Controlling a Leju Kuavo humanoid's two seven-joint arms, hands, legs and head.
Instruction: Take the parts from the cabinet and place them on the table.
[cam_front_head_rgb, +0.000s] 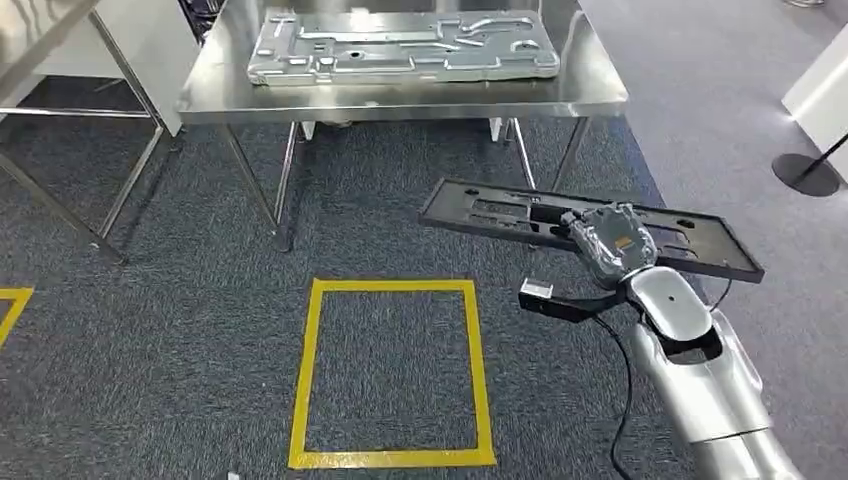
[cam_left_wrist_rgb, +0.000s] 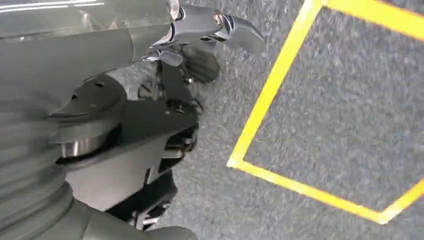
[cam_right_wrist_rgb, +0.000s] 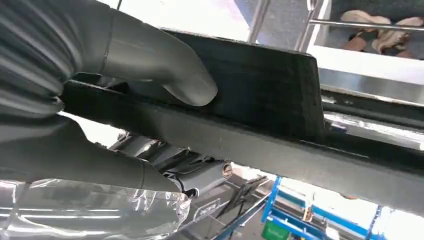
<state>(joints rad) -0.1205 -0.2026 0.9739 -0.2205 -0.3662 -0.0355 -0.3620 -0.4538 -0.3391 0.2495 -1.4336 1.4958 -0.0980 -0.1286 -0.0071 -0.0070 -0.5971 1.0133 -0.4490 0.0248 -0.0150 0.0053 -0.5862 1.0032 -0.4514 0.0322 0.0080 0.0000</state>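
Black part (in right hand)

A shiny steel tabletop is standing at the upper middle of the frame, on thin metal legs. A flat silver metal panel with ribs and cutouts is lying directly on it, covering much of its middle. Below, grey carpet floor is spreading across the frame, carrying a yellow tape square at lower centre.
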